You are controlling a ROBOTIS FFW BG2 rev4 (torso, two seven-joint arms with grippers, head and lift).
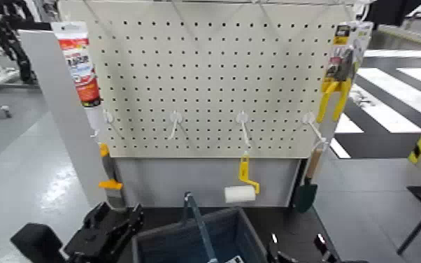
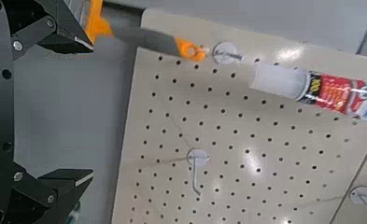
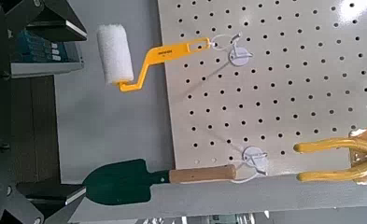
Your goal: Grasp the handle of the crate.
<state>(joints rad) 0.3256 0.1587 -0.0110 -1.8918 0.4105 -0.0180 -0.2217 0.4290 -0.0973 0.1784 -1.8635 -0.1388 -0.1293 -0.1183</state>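
The dark grey-blue plastic bail handle [image 1: 201,229] arches over its slotted crate [image 1: 231,226] near the bench's [image 1: 159,216] far edge. Left hand [image 1: 123,209] and right hand [image 1: 297,240], either side, gape empty; a sideways approach could knock the thin bar over.

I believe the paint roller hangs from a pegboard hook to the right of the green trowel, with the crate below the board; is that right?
Not quite: the head view shows the paint roller hanging to the left of the green trowel. The crate is indeed below the pegboard.
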